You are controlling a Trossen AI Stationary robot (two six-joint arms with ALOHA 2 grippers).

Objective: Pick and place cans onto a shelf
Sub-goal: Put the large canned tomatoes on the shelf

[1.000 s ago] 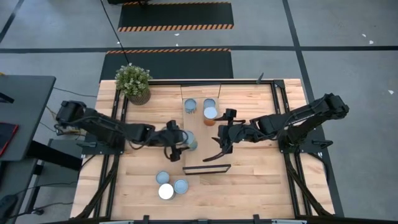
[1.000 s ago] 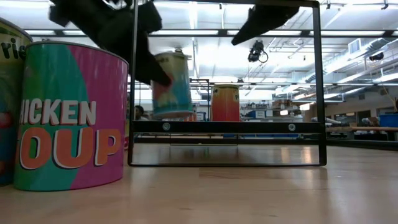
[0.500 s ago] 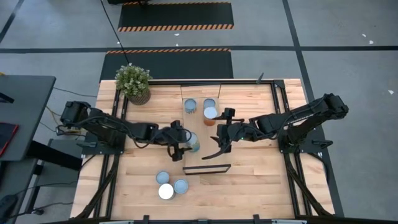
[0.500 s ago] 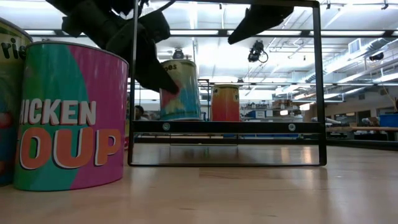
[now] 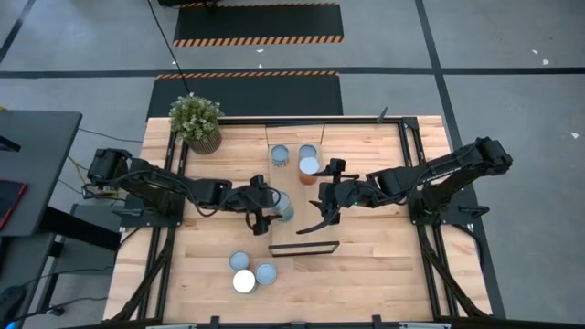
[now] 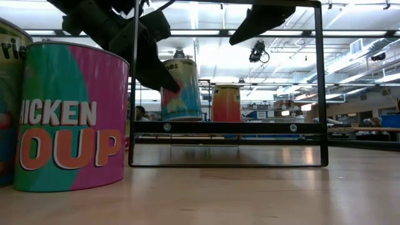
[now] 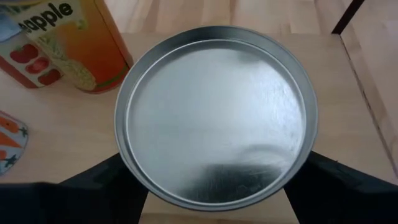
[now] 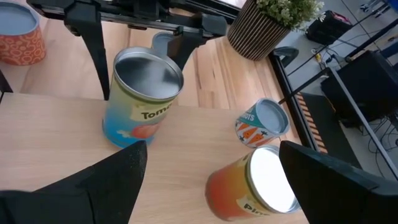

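Left gripper (image 5: 272, 211) is clenched on the tomato can (image 5: 283, 207), one finger on each side of it; I see the same grip from the right wrist camera, where the can (image 8: 142, 98) stands upright on the shelf (image 8: 56, 134) board with the dark fingers (image 8: 188, 41) flanking it. In the left wrist view its silvery lid (image 7: 216, 115) fills most of the picture, fingers on both sides. Low view: the can (image 6: 181, 90) sits on the shelf (image 6: 228, 127) board, upright, with the left gripper (image 6: 153, 65) coming down on it from above.

Right gripper (image 5: 322, 217) hovers above the middle of the surface (image 5: 384, 265), just beside the held can, fingers spread and holding nothing.

Other cans noted:
- orange pineapple can (image 8: 252, 183) on the shelf, near the tomato can, not touching; in the low view it stands farther back (image 6: 227, 103).
- carrot can (image 8: 262, 125) on the shelf board at its far left corner.
- three cans (image 5: 250, 272) grouped at the near edge of the surface; the chicken soup can (image 6: 69, 119) is the closest to the low camera.
- potted plant (image 5: 196, 122) at the far left corner.
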